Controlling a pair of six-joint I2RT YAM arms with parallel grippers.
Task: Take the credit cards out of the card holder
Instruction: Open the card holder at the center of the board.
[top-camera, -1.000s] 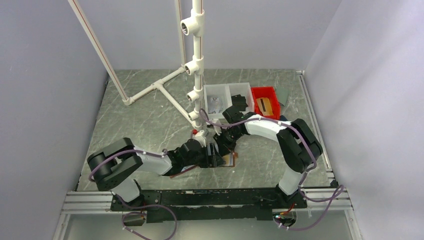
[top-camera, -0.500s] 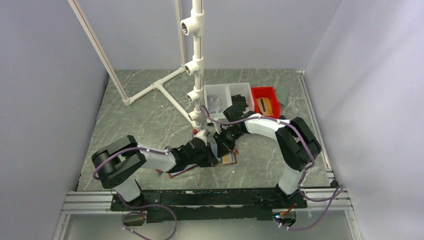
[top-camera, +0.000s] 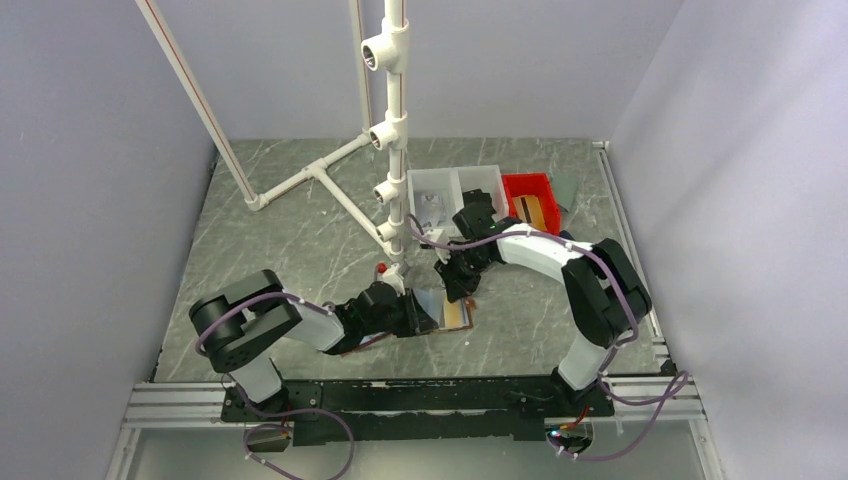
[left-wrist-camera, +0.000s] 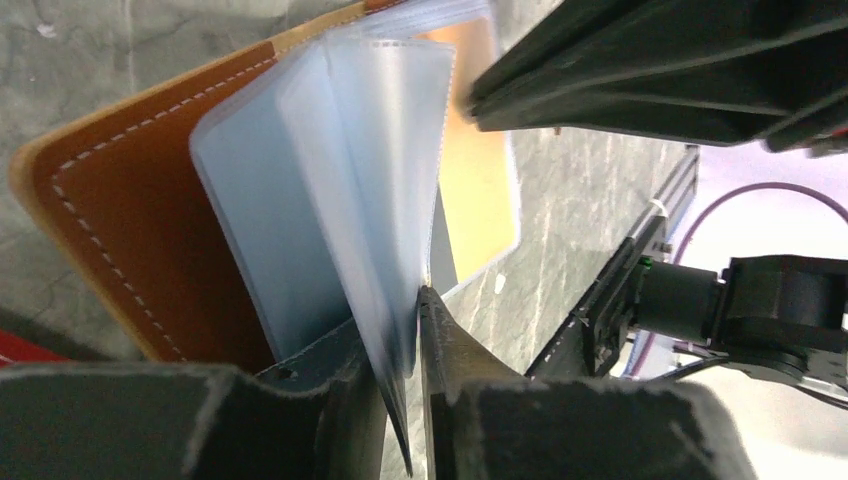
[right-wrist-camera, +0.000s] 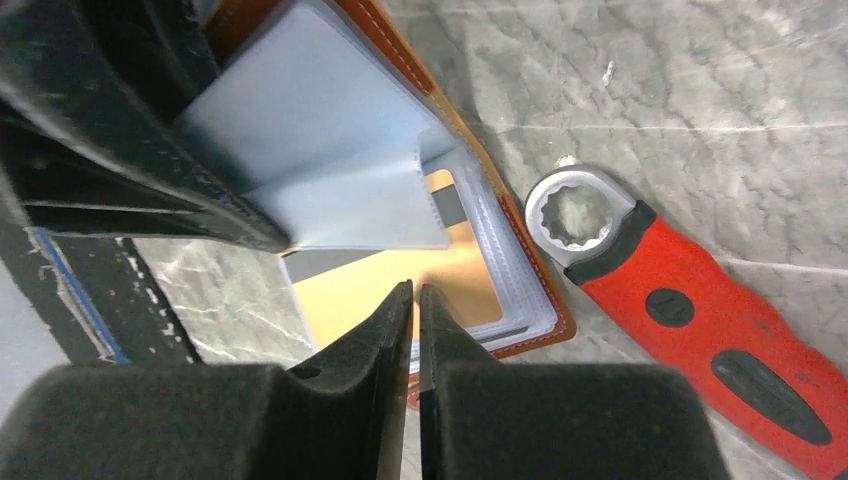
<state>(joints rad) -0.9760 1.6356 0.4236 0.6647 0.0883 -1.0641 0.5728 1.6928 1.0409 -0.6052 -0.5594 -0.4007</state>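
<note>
The card holder (top-camera: 458, 314) lies open on the surface (right-wrist-camera: 650, 100) between the two arms, its brown leather cover flat and its fan of clear sleeves (left-wrist-camera: 350, 180) lifted off the spine. The left end effector (left-wrist-camera: 400, 335) is pinched narrow on the lower edge of those sleeves, holding several leaves upright and so baring the leaf beneath. There an orange card (right-wrist-camera: 470, 280) sits in its pocket, flat against the cover. The right end effector (right-wrist-camera: 415, 295) hangs directly above that card, its fingers drawn almost together with only a thin slit between them. Nothing seems to be caught in the slit, though the wrist view is too steep to be sure. The coming move turns on this: the card lies straight below the right fingertips, its long side running roughly along the holder's spine, so the right arm is the nearer one to draw it out while the left arm steadies the sleeves. A red-handled wrench (right-wrist-camera: 700, 320) lies just beside the holder, clear of the card.
</note>
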